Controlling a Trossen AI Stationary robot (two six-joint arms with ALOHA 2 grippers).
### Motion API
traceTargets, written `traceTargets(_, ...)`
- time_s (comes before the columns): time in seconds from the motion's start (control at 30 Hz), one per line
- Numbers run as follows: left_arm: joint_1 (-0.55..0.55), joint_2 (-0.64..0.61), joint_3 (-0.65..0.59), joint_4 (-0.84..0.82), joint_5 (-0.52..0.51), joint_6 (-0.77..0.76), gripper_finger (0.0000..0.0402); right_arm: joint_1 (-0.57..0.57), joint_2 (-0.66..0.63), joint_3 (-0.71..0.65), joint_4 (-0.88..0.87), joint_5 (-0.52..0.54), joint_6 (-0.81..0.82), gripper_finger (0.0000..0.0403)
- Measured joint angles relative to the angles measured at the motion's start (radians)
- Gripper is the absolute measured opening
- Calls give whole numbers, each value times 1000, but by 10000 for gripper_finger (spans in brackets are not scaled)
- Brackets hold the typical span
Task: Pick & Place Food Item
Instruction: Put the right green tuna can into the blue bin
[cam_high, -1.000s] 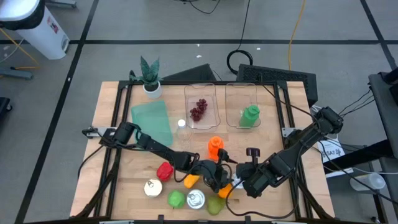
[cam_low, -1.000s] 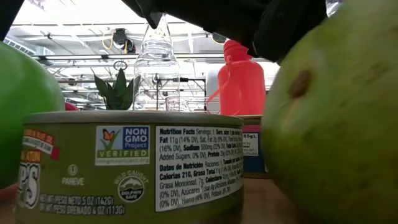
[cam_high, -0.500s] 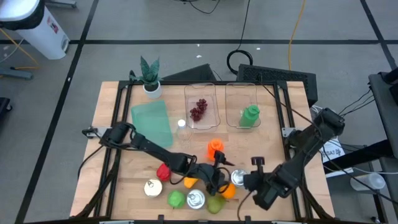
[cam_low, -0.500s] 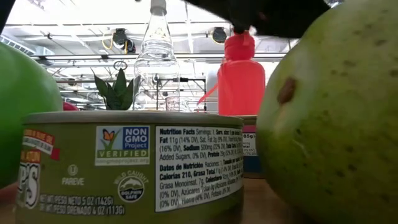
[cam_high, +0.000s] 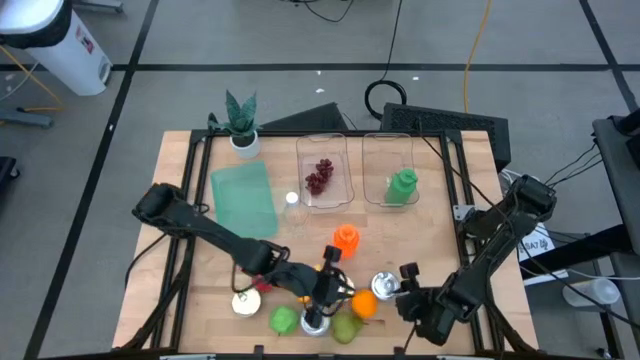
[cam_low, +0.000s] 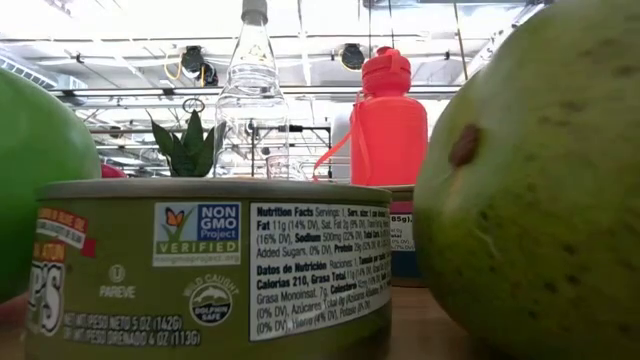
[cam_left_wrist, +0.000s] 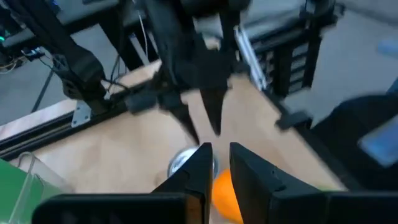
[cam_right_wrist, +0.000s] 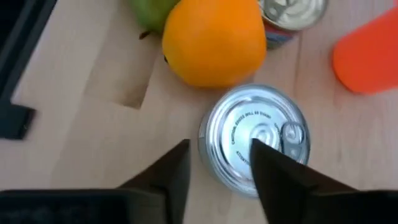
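left gripper (cam_high: 330, 290) clenched, empty, beside orange (cam_high: 364, 305) | right gripper (cam_right_wrist: 217, 165) part open over can (cam_right_wrist: 256, 138), next to orange | recentre your left fingers around orange before squeezing

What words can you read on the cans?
"NON GMO Project VERIFIED": olive-green round metal can.
"Nutrition Facts", "Calories 210": same can.
"PESO NETO 5 OZ (142G)": same can.
Its finer print: too small.
Embossed lid lettering on the silver round metal can: partly readable, "CAUTION" and "EDGES WILL BE SHARP".

The left gripper (cam_high: 335, 287) is closing and lifting away from the orange (cam_high: 365, 305). The right gripper (cam_high: 400, 287) is opening above the silver can (cam_high: 385, 285).
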Motion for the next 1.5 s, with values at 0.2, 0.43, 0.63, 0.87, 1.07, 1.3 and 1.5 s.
traceTargets(0.2, -36, -52, 0, -11, -38, -23, 52, 34, 48, -1, -13, 23, -108, 201)
traceTargets(0.43, -48, -65, 0, -2, -34, -14, 57, 33, 93, -2, -140, 50, -119, 167)
traceTargets(0.63, -46, -64, 0, -2, -56, -5, 51, 31, 94, -1, -126, 82, -213, 132)
traceTargets(0.87, -47, -105, 0, 31, -146, -24, 50, 38, 94, -3, -62, 78, -365, 118)
traceTargets(1.07, -60, -212, -79, 54, -155, -19, 51, 23, 94, -43, -14, 73, -407, 118)
traceTargets(1.3, -61, -336, -421, 423, -175, -50, 51, -13, 93, -85, -1, 67, -408, 118)
traceTargets(1.5, -62, -348, -621, 718, -158, -1, 51, -30, 92, -93, 3, 56, -406, 105)
